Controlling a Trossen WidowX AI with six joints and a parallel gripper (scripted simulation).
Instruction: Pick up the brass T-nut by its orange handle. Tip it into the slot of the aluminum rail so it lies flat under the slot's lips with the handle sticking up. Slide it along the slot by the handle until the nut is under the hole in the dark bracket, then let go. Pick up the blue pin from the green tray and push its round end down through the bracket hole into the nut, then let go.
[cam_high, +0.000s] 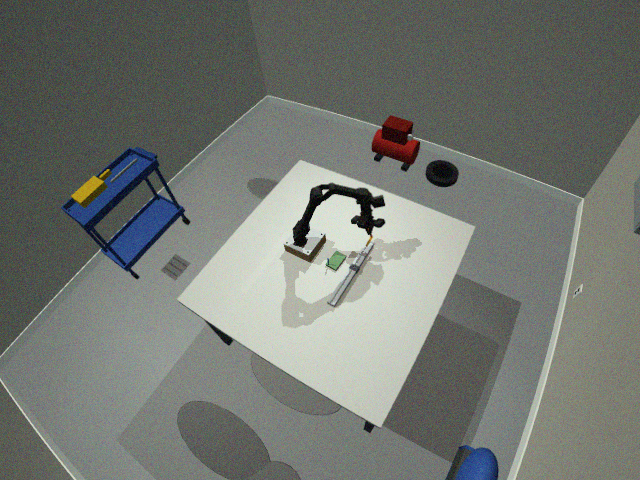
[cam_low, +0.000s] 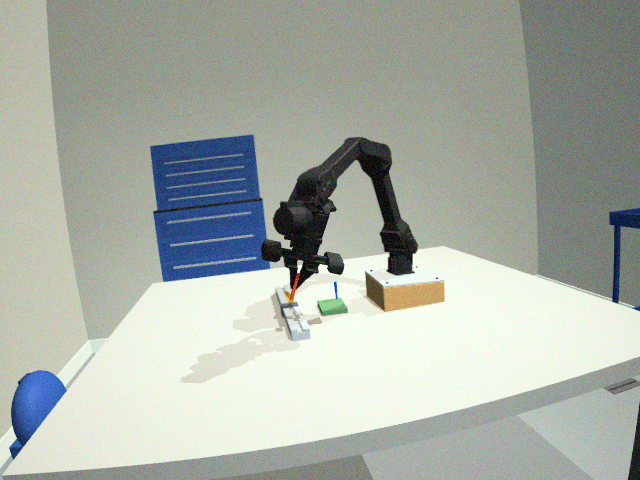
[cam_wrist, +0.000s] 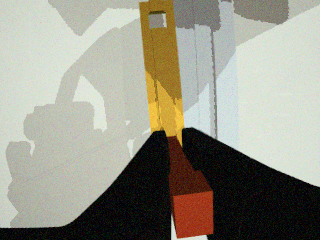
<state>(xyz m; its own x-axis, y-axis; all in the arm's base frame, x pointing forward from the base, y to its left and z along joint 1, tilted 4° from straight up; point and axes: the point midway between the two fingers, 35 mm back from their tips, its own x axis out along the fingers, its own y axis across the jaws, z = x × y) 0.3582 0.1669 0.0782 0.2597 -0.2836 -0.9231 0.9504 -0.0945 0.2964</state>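
Over the rail's (cam_high: 342, 285) (cam_low: 300, 330) (cam_wrist: 227, 90) far end, our jaws (cam_high: 369, 230) (cam_low: 295, 281) pinch the orange handle (cam_low: 295, 287) (cam_wrist: 192, 212), nearly closed; the brass T-nut (cam_low: 290, 297) (cam_wrist: 162, 65) hangs by the slot. We should line it up, then tip gently, lowering without forcing.

Black arm arched, claw (cam_high: 370, 233) (cam_low: 296, 287) (cam_wrist: 174, 140) pinched nearly closed

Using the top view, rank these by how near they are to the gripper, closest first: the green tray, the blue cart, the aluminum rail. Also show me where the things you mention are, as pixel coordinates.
1. Aluminum rail (cam_high: 343, 286) (cam_low: 300, 333), just below the gripper (cam_high: 370, 232) (cam_low: 296, 286) (cam_wrist: 173, 132).
2. Green tray (cam_high: 337, 259) (cam_low: 332, 307), between the rail and the arm's base.
3. Blue cart (cam_high: 147, 227), on the floor at the picture's left.
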